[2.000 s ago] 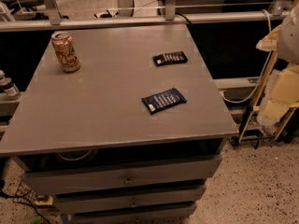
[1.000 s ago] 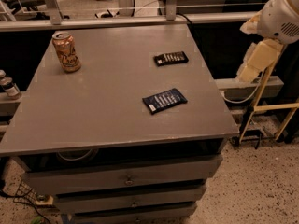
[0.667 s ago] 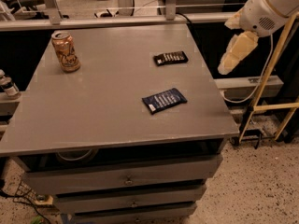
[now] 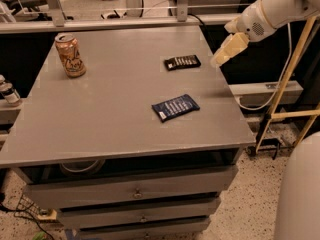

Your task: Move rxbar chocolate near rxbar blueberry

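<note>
The rxbar chocolate (image 4: pixel 182 62), a black wrapper with white lettering, lies flat on the far right part of the grey table (image 4: pixel 115 114). The rxbar blueberry (image 4: pixel 175 107), a navy-blue wrapper with white lettering, lies nearer the front, a short way in front of the black bar. My gripper (image 4: pixel 226 51) hangs in the air over the table's right edge, to the right of the black bar and a little above it, at the end of the white arm coming in from the upper right.
An orange drink can (image 4: pixel 70 55) stands upright at the far left of the table. Drawers (image 4: pixel 135 191) sit under the tabletop. A yellow frame (image 4: pixel 287 84) and cables stand to the right of the table. A rail runs behind the table.
The arm has swung in from the right, and the gripper has moved left and down toward the table's right edge near the black bar. The bars and can have not moved.
</note>
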`<state>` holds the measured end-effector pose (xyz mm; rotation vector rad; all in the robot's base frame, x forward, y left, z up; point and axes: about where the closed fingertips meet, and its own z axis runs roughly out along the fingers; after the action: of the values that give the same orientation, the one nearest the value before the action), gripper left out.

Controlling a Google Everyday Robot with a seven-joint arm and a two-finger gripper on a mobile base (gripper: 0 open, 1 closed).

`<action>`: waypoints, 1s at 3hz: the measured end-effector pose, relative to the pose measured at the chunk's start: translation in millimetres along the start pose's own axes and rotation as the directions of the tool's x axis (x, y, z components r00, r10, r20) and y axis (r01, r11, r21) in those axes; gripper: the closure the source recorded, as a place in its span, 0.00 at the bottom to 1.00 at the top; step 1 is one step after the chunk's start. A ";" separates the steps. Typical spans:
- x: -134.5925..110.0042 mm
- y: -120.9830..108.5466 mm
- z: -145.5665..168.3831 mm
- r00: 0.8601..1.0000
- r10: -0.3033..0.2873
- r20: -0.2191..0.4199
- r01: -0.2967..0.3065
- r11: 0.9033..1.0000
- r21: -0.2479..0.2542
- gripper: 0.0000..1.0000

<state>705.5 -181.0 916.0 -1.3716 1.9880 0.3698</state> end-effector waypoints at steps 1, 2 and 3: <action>0.0 0.0 0.1 1.000 0.000 0.000 0.000 1.000 0.000 0.00; -5.1 -3.1 24.2 0.999 -0.010 -0.031 0.010 1.000 0.000 0.00; -10.9 -5.8 56.7 0.999 0.004 -0.041 -0.004 1.000 0.002 0.00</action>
<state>734.1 -142.8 882.9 -1.3849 2.0241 0.3440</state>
